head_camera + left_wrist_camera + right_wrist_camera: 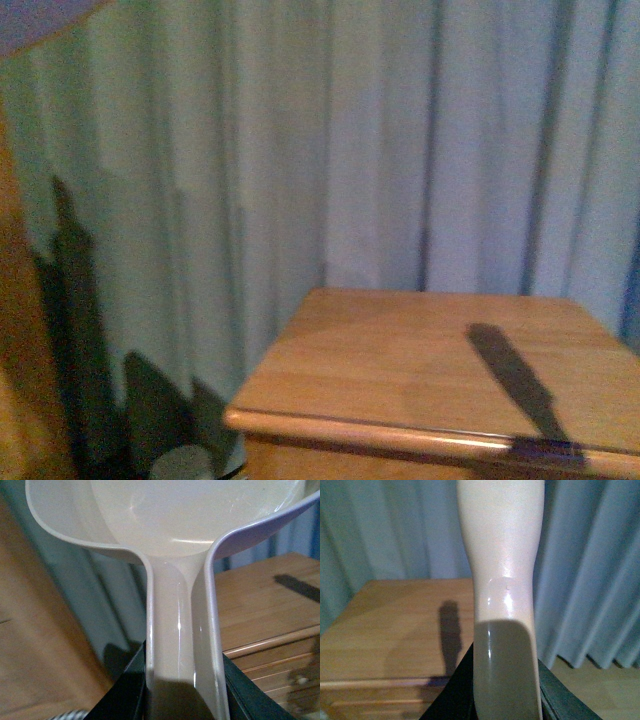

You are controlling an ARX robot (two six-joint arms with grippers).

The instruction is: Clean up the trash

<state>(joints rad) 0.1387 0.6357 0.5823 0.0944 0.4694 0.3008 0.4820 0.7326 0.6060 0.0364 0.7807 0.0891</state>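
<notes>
This looks like a room in a home, likely a bedroom. Pale blue-green pleated curtains (pixel 300 150) hang down to a wooden floor (pixel 592 690) beyond the right gripper (pixel 506 695). A wooden bedside cabinet (pixel 420 360) with drawer fronts (pixel 270 667) stands between gripper and curtains.

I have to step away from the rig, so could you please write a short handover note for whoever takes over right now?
Left pincer: shut on the dustpan by its handle; the visible part of the pan holds nothing.
Right pincer: shut on a beige handle, its head out of view.
Trash: in no view; none on the cabinet as far as shown.
Done: both tools gripped.
Left: find the trash, sweep it into the dustpan.
</notes>
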